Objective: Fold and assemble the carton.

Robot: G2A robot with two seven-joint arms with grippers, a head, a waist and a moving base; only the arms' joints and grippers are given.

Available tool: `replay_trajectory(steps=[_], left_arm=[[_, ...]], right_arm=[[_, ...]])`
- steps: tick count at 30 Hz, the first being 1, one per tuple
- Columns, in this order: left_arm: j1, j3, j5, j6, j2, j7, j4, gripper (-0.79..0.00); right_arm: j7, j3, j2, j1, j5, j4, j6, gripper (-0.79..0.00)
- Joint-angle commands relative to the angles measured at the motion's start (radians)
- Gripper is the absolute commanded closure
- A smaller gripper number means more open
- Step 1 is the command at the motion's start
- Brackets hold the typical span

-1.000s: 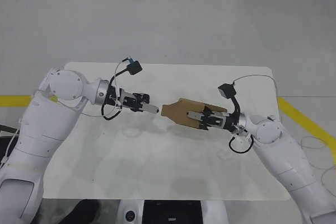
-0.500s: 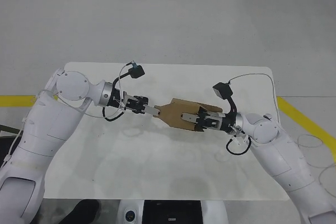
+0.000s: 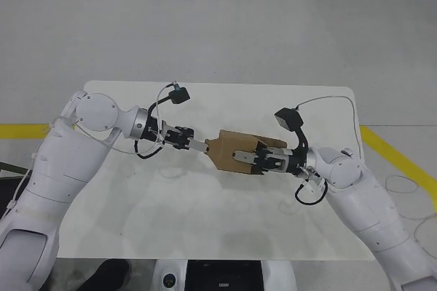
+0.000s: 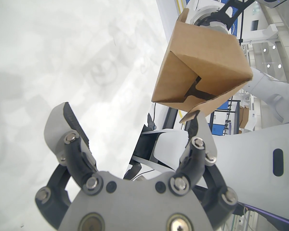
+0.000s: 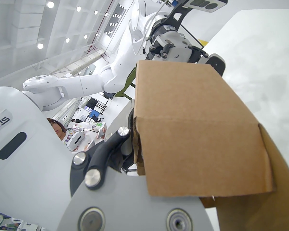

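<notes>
One white worktop (image 3: 204, 225) lies beneath both arms. The brown carton (image 3: 231, 148) is held over its middle, between the two arms. One of the carton's end flaps still sticks out on the side facing the left arm, and its other end is open. The right fingers (image 3: 242, 154) are clamped on a carton wall at the open end. The left fingers (image 4: 71, 121) are spread wide, with one tip touching a flap edge at the end facing them.
</notes>
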Motion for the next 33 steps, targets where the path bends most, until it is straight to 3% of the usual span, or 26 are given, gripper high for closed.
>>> replay_trajectory(steps=[1,33], left_arm=[[-0.001,0.005,-0.004,0.000,-0.001,-0.001,-0.002,-0.785],[-0.037,0.078,-0.100,-0.043,-0.035,-0.019,0.033,-0.785]], right_arm=[[0.001,-0.005,-0.002,0.002,0.004,-0.002,-0.001,0.000],[0.054,-0.020,-0.027,0.014,0.084,0.000,-0.020,0.000]])
